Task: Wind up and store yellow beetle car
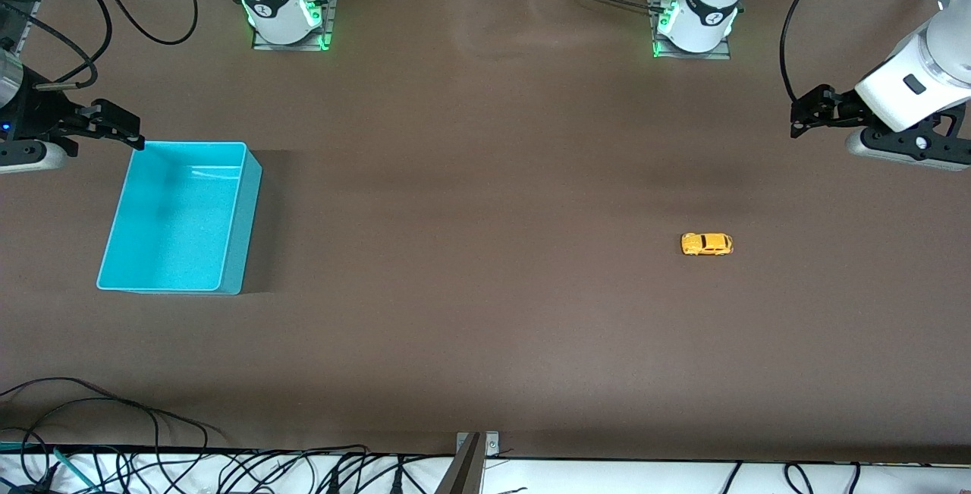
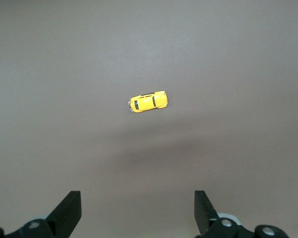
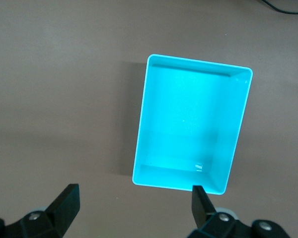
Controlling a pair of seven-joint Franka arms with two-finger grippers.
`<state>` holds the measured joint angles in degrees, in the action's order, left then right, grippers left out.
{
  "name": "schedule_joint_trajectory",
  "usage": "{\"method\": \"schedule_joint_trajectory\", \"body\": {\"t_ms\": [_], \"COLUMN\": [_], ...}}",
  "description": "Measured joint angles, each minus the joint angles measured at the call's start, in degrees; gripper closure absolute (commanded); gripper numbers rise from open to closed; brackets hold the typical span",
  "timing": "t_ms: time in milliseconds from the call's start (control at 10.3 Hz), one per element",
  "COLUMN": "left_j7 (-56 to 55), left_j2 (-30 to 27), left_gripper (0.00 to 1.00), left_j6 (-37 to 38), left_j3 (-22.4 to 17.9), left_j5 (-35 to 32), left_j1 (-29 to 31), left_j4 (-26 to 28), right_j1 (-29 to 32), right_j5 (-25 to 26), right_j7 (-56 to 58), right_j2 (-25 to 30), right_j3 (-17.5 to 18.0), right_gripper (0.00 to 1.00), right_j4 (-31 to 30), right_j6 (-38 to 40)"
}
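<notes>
Cables: a tangle of black cables lies at the desk edge nearest the front camera, toward the right arm's end, partly cut off by the frame.
Car: the yellow beetle car stands on its wheels on the bare desk toward the left arm's end, nearer the front camera than the left gripper, with open brown surface all round it.
Bin: the turquoise bin sits empty toward the right arm's end, well apart from the car.
Left gripper: the left gripper hangs over the bare desk at the left arm's end, fingers spread wide, holding nothing.
Right gripper: the right gripper hangs over the bin's corner farthest from the front camera, fingers wide apart, empty.
Writing: none can be read on car or bin.
Cut off: both arms run out of frame.
</notes>
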<state>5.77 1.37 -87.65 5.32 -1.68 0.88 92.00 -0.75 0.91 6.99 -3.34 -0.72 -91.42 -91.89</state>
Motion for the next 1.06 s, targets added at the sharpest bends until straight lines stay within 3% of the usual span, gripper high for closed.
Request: {"method": "schedule_joint_trajectory", "body": {"t_ms": [1063], "left_j7": [0.00], "left_j2": [0.02], "left_gripper": [0.00], "left_j6": [0.00], "left_j3": [0.00], "left_j5": [0.00], "left_j1": [0.05], "left_j4": [-0.05], "right_j1": [0.00], "right_j5": [0.00], "right_j7": [0.64], "right_j2": [0.00], "right_j3": [0.00], "right_gripper": [0.00], "right_j4": [0.00], "right_j6": [0.00]}}
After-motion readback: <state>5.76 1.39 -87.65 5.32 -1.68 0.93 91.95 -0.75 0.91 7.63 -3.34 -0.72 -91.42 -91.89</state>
